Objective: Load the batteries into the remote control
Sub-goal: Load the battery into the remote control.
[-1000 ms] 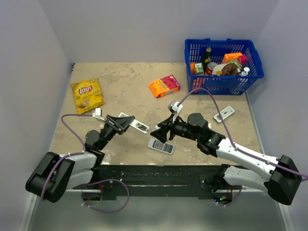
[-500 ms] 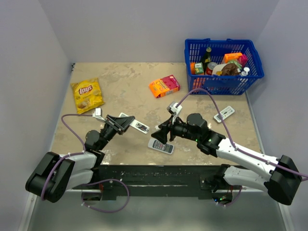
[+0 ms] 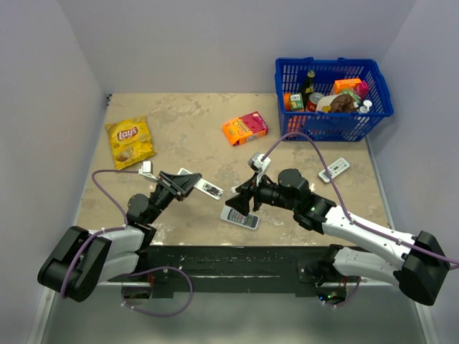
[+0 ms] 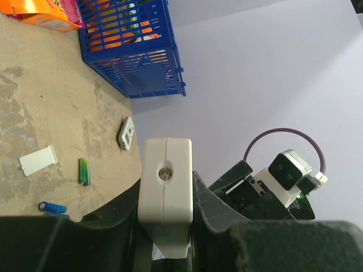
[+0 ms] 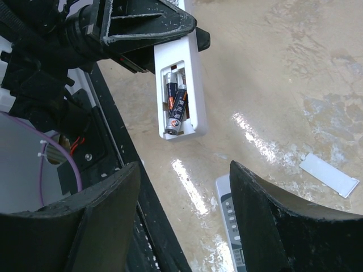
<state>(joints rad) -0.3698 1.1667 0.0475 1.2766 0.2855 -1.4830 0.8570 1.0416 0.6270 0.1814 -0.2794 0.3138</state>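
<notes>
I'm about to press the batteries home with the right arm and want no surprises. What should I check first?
1. Remote control clamped in the left gripper, opened side facing the right wrist camera: ok.
2. Both batteries inside the remote control: ok.
3. Batteries seated flat: not ok, the nearer one lies slanted.
4. Polarity: cannot tell.
5. Right gripper open and empty: ok.
6. Battery cover in sight, lying on the table: ok.
</notes>
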